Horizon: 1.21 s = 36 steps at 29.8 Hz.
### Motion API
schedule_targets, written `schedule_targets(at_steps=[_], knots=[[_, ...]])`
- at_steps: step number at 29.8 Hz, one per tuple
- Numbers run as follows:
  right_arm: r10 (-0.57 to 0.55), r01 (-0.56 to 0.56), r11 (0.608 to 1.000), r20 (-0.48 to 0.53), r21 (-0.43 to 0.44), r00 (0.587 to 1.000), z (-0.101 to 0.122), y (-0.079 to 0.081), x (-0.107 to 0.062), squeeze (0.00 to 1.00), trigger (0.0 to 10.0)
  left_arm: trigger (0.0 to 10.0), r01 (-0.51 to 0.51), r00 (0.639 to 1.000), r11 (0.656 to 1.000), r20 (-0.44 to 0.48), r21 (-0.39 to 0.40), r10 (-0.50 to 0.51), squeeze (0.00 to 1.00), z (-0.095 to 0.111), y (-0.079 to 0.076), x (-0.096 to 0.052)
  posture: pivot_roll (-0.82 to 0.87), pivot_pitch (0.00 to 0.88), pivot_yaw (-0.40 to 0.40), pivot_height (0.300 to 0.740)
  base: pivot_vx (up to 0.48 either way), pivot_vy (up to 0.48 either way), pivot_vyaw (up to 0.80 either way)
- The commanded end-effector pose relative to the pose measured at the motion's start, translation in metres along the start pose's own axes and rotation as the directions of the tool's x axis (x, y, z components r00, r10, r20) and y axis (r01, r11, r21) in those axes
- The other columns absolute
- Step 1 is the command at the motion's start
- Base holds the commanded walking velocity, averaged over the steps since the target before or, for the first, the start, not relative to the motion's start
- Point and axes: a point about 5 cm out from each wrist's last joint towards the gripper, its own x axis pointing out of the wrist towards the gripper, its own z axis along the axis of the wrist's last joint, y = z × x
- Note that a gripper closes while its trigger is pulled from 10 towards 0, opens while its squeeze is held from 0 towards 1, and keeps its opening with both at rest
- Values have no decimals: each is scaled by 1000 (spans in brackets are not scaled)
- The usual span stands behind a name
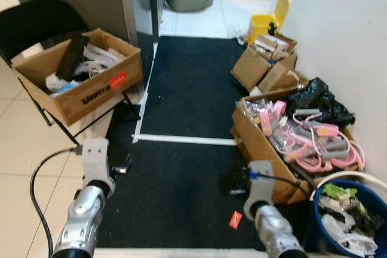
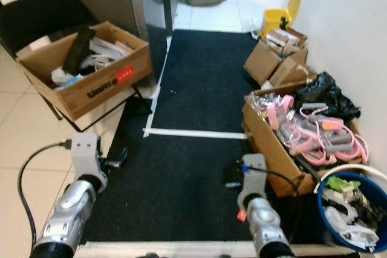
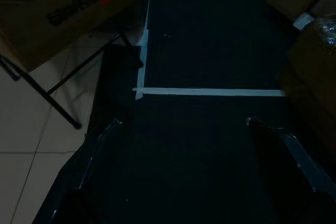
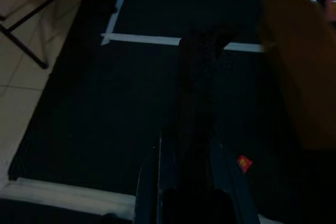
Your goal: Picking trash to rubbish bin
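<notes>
The small red scrap of trash (image 1: pixel 235 219) lies on the black mat (image 1: pixel 187 113), just below and left of the right end effector (image 4: pixel 202 51), whose fingers are closed on a dark object. The spread left end effector (image 3: pixel 184 124) is farther off; the blue rubbish bin (image 1: pixel 320 234) stands at the right.

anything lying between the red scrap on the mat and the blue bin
In the left eye view, the right arm's wrist and the corner of the cardboard box stand between the red scrap and the blue bin; otherwise bare black mat.
</notes>
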Motion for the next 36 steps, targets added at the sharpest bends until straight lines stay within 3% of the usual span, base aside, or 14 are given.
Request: schedule_targets(at_steps=[1,36], knots=[[-30,30,1000,-4,-7,1000,0,-9,-2,0,10000,10000,-5,1000,1000,-21,9,5,0,-4,1,-2,75,149,12,740,292,0,0],[-44,44,999,11,31,999,6,-9,2,0,10000,10000,24,1000,999,-9,22,-24,0,-1,1,1,72,111,18,740,299,0,0]])
